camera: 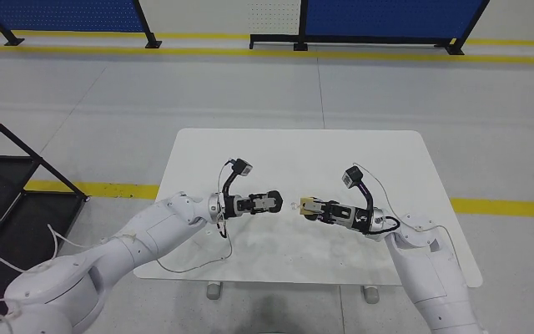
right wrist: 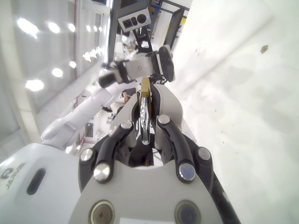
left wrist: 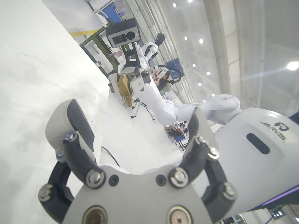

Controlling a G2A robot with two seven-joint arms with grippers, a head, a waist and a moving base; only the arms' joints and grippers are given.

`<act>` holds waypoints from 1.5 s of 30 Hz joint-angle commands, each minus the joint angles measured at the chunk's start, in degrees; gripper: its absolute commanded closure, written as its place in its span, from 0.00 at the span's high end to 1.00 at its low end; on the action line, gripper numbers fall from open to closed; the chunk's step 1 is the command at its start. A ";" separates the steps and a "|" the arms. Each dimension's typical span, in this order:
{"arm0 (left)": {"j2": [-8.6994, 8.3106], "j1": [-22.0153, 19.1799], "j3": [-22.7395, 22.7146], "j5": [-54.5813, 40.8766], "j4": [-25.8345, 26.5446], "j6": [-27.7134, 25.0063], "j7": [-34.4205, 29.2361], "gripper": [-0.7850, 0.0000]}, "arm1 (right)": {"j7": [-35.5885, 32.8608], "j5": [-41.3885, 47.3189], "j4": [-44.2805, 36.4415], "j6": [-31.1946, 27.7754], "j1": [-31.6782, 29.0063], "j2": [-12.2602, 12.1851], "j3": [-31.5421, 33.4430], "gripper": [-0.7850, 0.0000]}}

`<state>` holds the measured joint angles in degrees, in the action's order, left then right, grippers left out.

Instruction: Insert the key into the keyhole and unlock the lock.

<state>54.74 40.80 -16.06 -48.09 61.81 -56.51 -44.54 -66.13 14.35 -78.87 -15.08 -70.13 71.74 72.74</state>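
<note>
Left fingers wide apart and empty; right fingers tight around the lock.

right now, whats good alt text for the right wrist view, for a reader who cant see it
The right gripper is shut on a brass padlock, whose shiny shackle points back toward the wrist and whose brass body points outward. Just past the padlock, the left gripper faces it. The white table lies alongside both.
</note>
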 commanded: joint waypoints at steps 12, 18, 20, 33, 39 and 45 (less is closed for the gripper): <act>0.72 1.30 -4.23 5.89 2.54 6.98 -2.15 0.65 | 0.00 0.00 0.00 0.00 0.00 0.00 0.00 0.00; 1.34 1.92 -6.09 7.33 1.59 7.27 -3.06 0.38 | 0.00 0.00 0.00 0.00 0.00 0.00 0.00 0.00; 1.59 2.24 -6.63 7.71 1.46 7.41 -3.02 0.37 | 0.00 0.00 0.00 0.00 0.00 0.00 0.00 0.00; 2.99 3.68 -9.76 6.61 0.93 9.27 -7.42 0.25 | 0.00 0.00 0.00 0.00 0.00 0.00 0.00 0.00; 3.72 4.20 -11.02 6.52 0.29 10.29 -8.88 0.23 | 0.00 0.00 0.00 0.00 0.00 0.00 0.00 0.00; 4.42 4.74 -12.27 6.46 -0.31 11.19 -9.83 0.21 | 0.00 0.00 0.00 0.00 0.00 0.00 0.00 0.00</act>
<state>59.03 45.48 -28.10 -41.66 61.63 -45.47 -54.27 -66.13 14.35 -78.87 -15.08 -70.13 71.74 72.74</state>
